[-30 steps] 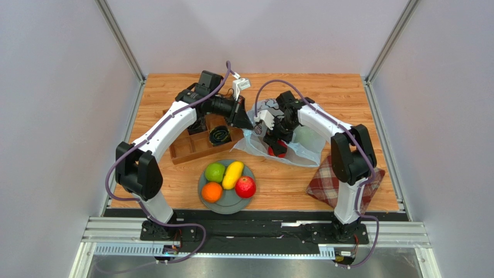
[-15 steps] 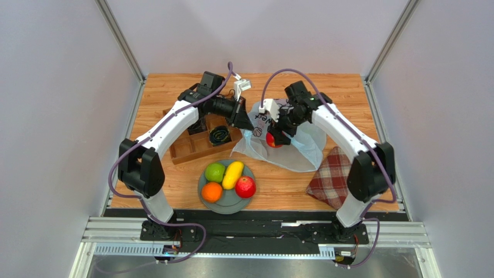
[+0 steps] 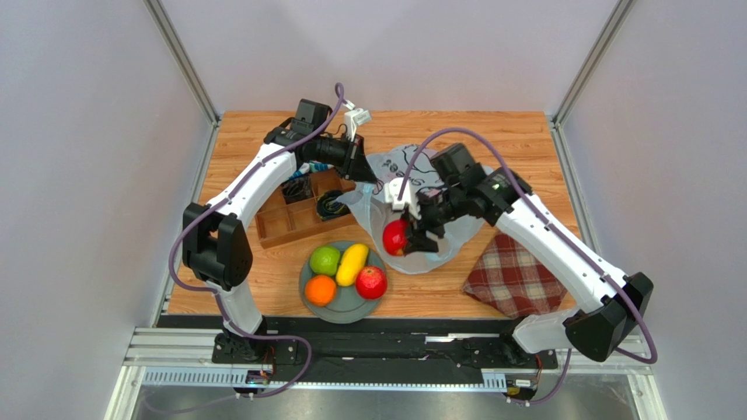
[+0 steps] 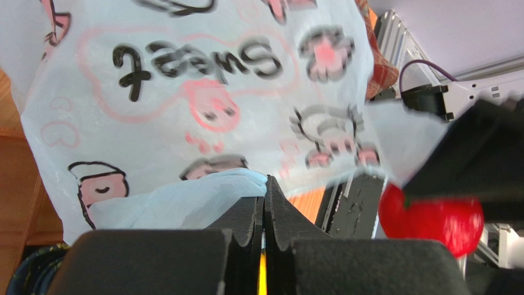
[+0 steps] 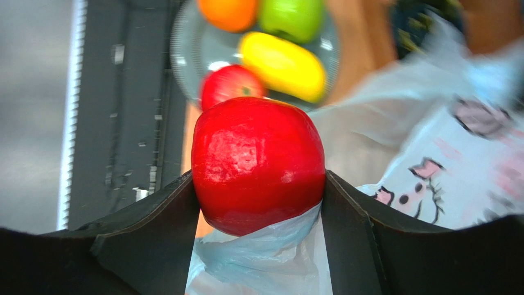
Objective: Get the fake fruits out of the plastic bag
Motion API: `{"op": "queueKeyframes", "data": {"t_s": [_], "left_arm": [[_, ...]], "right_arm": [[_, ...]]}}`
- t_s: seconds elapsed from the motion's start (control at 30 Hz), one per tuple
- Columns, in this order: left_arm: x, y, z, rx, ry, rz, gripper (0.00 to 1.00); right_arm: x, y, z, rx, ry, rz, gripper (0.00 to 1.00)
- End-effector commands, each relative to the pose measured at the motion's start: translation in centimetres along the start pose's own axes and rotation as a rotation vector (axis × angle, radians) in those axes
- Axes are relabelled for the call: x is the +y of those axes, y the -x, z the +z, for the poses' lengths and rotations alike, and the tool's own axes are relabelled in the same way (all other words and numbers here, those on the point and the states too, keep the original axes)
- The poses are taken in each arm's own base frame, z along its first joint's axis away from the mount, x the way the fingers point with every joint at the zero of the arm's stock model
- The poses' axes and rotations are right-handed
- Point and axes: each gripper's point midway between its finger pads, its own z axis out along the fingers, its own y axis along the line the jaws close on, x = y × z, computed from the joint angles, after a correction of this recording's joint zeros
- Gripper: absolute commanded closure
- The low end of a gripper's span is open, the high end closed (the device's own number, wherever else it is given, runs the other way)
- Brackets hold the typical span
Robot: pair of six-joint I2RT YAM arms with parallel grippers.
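Observation:
My right gripper is shut on a glossy red apple, seen close in the right wrist view, with a fold of bag film under it. It holds the apple above the table, right of the grey plate. The pale-blue plastic bag with dark print lies behind it. My left gripper is shut on the bag's edge and holds it up. On the plate lie a green apple, a yellow mango, an orange and a red apple.
A wooden compartment tray holding a dark coiled item stands left of the bag. A red plaid cloth lies at the right front. Grey walls close in both sides; the black rail runs along the near edge.
My right gripper has lifted the red apple out of the bag and carried it forward and left toward the plate. The left gripper has kept hold of the bag's edge.

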Motion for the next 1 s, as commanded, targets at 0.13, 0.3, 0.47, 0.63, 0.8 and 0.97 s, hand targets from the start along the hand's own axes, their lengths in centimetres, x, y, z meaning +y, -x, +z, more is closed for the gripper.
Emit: {"op": "queueKeyframes", "data": {"t_s": [0.13,0.3,0.47,0.63,0.8,0.97], "left_arm": [[-2.6,3.6,-1.1,-0.095,-0.06,0.07,1.0],[-3.7,2.8,-1.6,-0.097,-0.086,0.025,1.0],[-3.4,2.4,-2.0,-0.12,-0.083,-0.021,1.0],[-2.8,2.3,-3.0,-0.139,-0.067,-0.041,1.0],[-3.2,2.2,-3.7,-0.151,-0.061,-0.02,1.0],[-3.4,1.8,-3.8,-0.16,-0.06,-0.021,1.0]], "right_arm": [[3.3,2.2,6.4,0.022,0.19,-0.089,0.33],[4.9,4.3,9.0,0.022,0.291,-0.118,0.33],[8.9,4.2,12.4,0.059,0.419,-0.178,0.33],[11.2,1.8,15.4,0.146,0.481,-0.212,0.34],[9.0,0.5,18.3,0.233,0.386,-0.178,0.33],[6.8,-1.1,19.6,0.327,0.287,-0.161,0.32]]}}
